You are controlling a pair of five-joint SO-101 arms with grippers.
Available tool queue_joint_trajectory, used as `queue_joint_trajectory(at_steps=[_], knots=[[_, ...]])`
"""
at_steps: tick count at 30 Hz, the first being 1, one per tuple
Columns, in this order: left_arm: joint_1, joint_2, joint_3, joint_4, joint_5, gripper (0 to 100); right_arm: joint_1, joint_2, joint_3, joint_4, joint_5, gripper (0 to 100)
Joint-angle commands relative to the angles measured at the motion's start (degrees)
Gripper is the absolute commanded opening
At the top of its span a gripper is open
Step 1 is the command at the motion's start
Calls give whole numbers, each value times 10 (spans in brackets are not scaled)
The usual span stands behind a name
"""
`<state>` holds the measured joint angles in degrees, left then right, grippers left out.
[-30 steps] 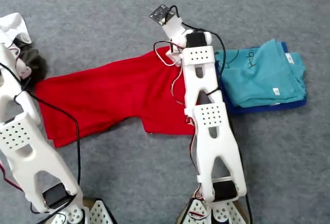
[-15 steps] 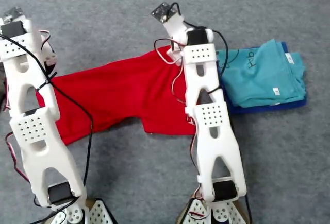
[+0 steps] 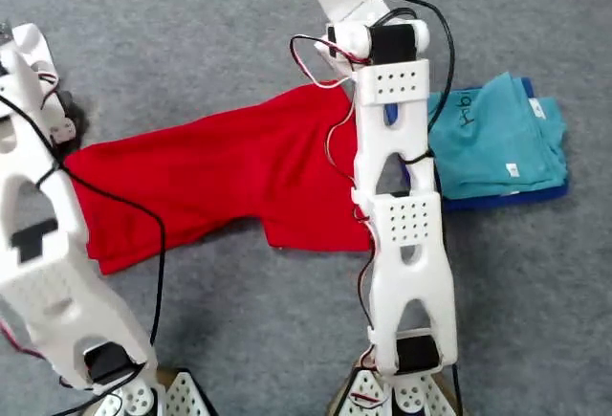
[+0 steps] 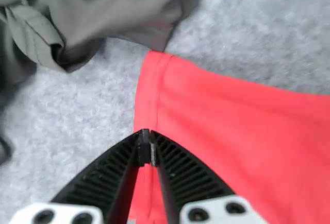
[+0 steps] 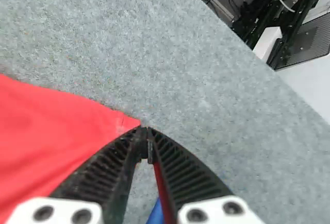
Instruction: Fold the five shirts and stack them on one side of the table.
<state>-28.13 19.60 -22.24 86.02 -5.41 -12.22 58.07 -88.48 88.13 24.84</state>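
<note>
High view: the red shirt [image 3: 210,177] lies spread on the tabletop [image 3: 191,33], reaching from the left arm [image 3: 48,273] to the right arm [image 3: 402,225]. Each arm's wrist section stands over one end of the shirt and covers the fabric edge beneath it, so the grip cannot be read from this view. A grey shirt [image 3: 80,115] shows as a small dark patch just beside the left arm and is mostly hidden by it. On the outer side of the right arm, a folded teal shirt [image 3: 497,139] rests on a folded blue shirt [image 3: 497,196]. Only a border of the blue shirt shows along the stack's edge, and the side of the stack nearest the right arm is covered by that arm. Left wrist view: the left hand [image 4: 146,149] is clenched, its jaws meeting empty above the hemmed edge of the red shirt, with red fabric visible between them farther back. The grey shirt lies crumpled just beyond the fingertips, close to the red shirt's corner; whether the two touch cannot be determined. Right wrist view: the right hand [image 5: 147,147] is clenched empty above a corner of the red shirt, with a red strip showing between the jaws. Bare tabletop lies ahead of the hand. A sliver of blue fabric shows beneath the hand, too little to make out further.
</note>
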Motion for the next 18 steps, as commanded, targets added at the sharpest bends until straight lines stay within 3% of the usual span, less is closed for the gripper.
queue_joint_trajectory(at_steps=[1,3,5,9,13,18], knots=[[38,-243,350,-199,-6,20,-22,-18,58,-33,-4,3],[41,-337,494,-308,-5,19,-28,-16,86,-18,-4,3],[38,-372,569,-354,-4,20,-28,-17,86,19,-4,3],[40,-330,573,-325,-1,19,-29,-19,32,140,-1,3],[49,-262,578,-327,14,19,-26,-54,56,147,-5,2],[66,-246,629,-327,27,19,-41,-180,336,142,-22,2]])
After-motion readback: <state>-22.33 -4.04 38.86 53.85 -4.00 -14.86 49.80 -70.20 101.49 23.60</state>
